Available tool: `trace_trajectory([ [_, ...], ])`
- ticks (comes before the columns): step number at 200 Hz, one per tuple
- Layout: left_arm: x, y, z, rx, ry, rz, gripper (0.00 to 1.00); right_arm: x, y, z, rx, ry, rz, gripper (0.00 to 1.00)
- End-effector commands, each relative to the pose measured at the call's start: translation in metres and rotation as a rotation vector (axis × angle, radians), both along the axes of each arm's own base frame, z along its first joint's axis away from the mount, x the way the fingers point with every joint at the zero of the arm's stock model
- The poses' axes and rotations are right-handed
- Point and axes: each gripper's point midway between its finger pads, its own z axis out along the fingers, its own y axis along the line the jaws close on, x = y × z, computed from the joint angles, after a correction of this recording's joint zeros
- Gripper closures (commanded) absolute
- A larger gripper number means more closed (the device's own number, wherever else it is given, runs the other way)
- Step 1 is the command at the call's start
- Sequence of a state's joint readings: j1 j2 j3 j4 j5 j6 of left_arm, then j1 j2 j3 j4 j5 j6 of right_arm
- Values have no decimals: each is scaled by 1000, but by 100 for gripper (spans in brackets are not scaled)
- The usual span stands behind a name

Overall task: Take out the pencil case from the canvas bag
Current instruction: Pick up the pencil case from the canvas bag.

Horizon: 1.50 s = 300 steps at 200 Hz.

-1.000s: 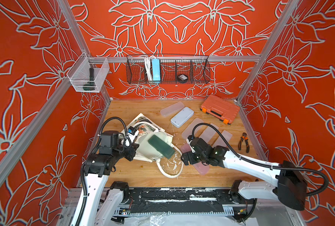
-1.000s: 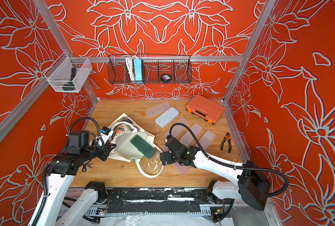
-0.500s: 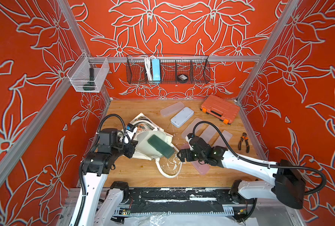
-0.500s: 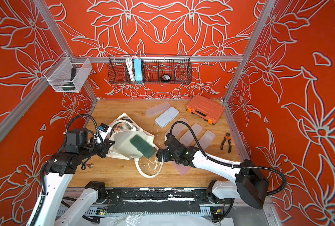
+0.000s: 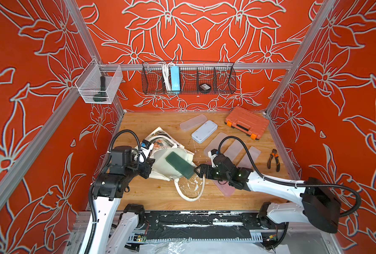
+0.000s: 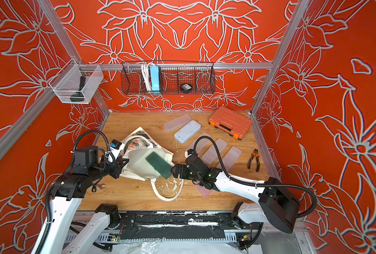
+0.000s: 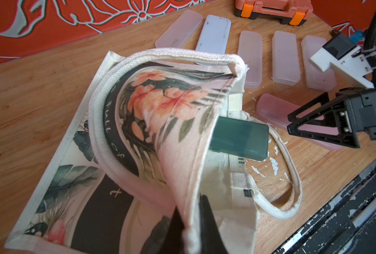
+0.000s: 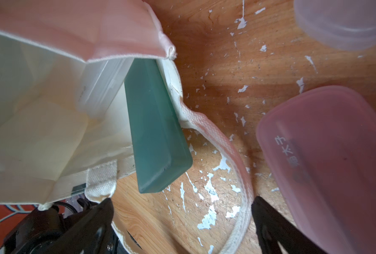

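Though limp, thick-handled canvas bag

The far end of the green pencil case is inside the canvas bag.

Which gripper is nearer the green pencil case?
Right. The right gripper is open just off the protruding end of the green pencil case; the left gripper pinches the canvas bag, farther off.

The pencil case lies half in the canvas bag — toolbox behind, pliers right.
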<state>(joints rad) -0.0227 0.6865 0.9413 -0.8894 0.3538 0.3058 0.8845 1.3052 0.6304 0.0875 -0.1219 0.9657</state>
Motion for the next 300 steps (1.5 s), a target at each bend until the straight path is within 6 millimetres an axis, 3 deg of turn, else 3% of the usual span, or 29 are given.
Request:
trace_trajectory([
  [1, 7, -4, 20, -43, -97, -9, 100, 4, 8, -4, 79, 43, -35, 3],
  [42, 3, -4, 16, -71, -93, -1, 100, 5, 16, -17, 104, 80, -47, 6],
  [249, -2, -8, 8, -124, -79, -17, 100, 29, 49, -30, 248, 92, -92, 27],
  [300, -9, -9, 8, -162, -97, -16, 100, 33, 55, -30, 266, 88, -86, 41],
])
